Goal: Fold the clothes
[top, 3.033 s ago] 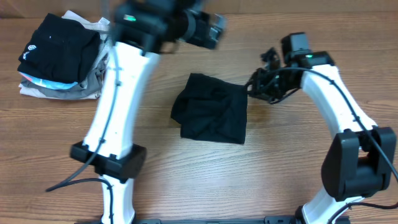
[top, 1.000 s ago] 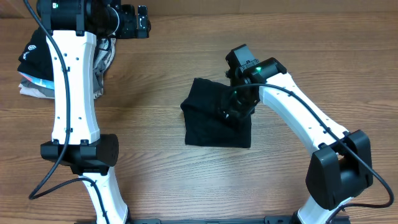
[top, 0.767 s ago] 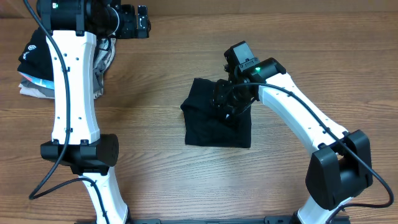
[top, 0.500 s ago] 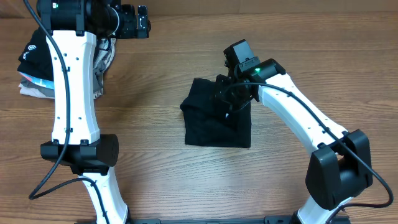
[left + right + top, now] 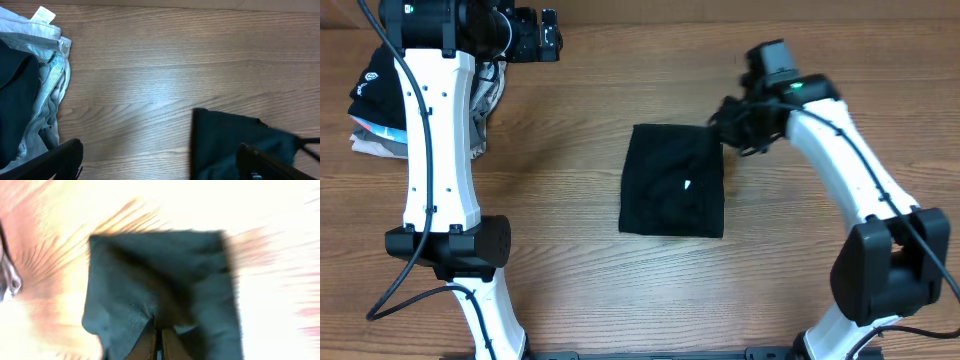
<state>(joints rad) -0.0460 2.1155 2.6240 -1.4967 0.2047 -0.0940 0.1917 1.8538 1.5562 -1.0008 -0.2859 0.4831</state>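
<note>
The black shirt (image 5: 672, 180) lies folded into a neat rectangle in the middle of the table, with a small white speck (image 5: 687, 184) on top. It also shows in the left wrist view as the shirt (image 5: 225, 145) and, blurred, in the right wrist view as the shirt (image 5: 150, 275). My right gripper (image 5: 721, 131) is at the shirt's far right corner. There the right gripper (image 5: 158, 341) has its fingers pressed together, and the cloth's creases run into them. My left gripper (image 5: 546, 36) hangs open at the far left, away from the shirt; the left gripper (image 5: 159, 150) holds nothing.
A stack of folded garments (image 5: 390, 90), black with a white logo on top of grey and white ones, sits at the far left. It appears in the left wrist view as the stack (image 5: 30, 90). Bare wood table (image 5: 570, 250) surrounds the shirt.
My right gripper has closed and swung from over the shirt's middle to its far right corner. The shirt's bulging left edge has drawn in to a straight rectangle. The left arm has moved to the far left.
</note>
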